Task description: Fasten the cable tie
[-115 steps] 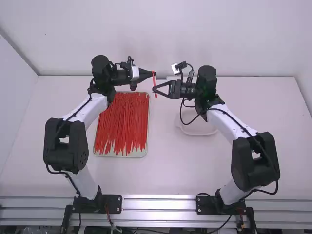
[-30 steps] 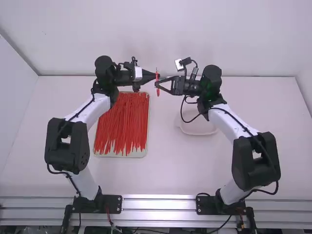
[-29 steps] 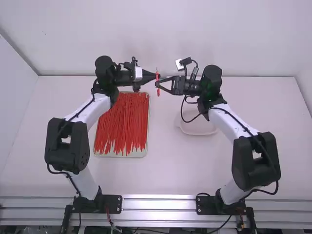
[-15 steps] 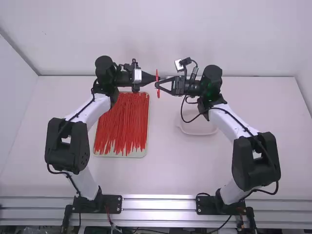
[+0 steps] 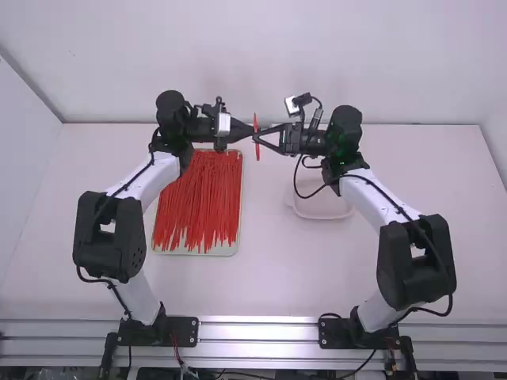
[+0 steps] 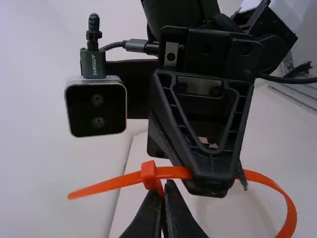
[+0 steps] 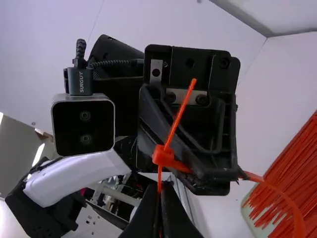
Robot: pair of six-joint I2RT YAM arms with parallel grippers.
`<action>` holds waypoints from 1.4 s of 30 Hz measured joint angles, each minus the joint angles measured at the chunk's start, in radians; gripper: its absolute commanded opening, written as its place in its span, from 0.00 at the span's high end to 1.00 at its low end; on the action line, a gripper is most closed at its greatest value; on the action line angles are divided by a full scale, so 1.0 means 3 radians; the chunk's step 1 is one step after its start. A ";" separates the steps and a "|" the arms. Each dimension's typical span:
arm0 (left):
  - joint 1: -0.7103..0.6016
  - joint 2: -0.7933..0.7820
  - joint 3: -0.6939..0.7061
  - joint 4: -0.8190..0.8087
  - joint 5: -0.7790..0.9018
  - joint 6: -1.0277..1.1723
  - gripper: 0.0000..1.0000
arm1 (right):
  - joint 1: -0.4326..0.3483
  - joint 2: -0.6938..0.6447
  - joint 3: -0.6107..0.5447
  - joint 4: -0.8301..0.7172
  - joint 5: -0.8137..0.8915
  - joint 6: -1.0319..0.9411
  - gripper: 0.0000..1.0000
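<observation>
The tie sits between my left gripper, at its nine o'clock, and my right gripper, at its three. On the table, the tray lies at its seven and the bowl at its five.

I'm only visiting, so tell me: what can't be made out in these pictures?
High view: the orange plastic cable tie is too small to show whether its tail is through the head.
Left wrist view: the right gripper covers a stretch of the tie's strap.
High view: the right arm crosses the shallow white dish, hiding part of its inside.
</observation>
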 measured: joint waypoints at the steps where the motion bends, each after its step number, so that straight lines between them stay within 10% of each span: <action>1: 0.0000 0.0000 0.0000 -0.0005 0.0015 0.0006 0.98 | 0.0000 0.0000 0.0000 0.0009 0.0013 0.0001 1.00; 11: -0.0017 0.0000 0.0000 -0.0287 0.0031 0.0164 0.98 | -0.0023 0.0000 -0.0001 -0.0047 0.0060 0.0009 0.96; 16: -0.0022 0.0043 -0.0006 -0.0350 -0.0134 0.0163 0.98 | -0.0085 -0.0032 0.0033 -0.0145 0.0015 -0.0072 0.26; 19: -0.0025 0.0071 -0.0045 -0.0360 -0.0125 0.0161 0.98 | -0.0145 -0.0050 0.0074 -0.0231 0.0069 -0.0177 0.16; 42: -0.0120 0.0067 -0.0046 -0.0455 0.0223 0.0160 0.98 | -0.0191 0.0009 0.0071 -0.0282 -0.0027 -0.0262 0.61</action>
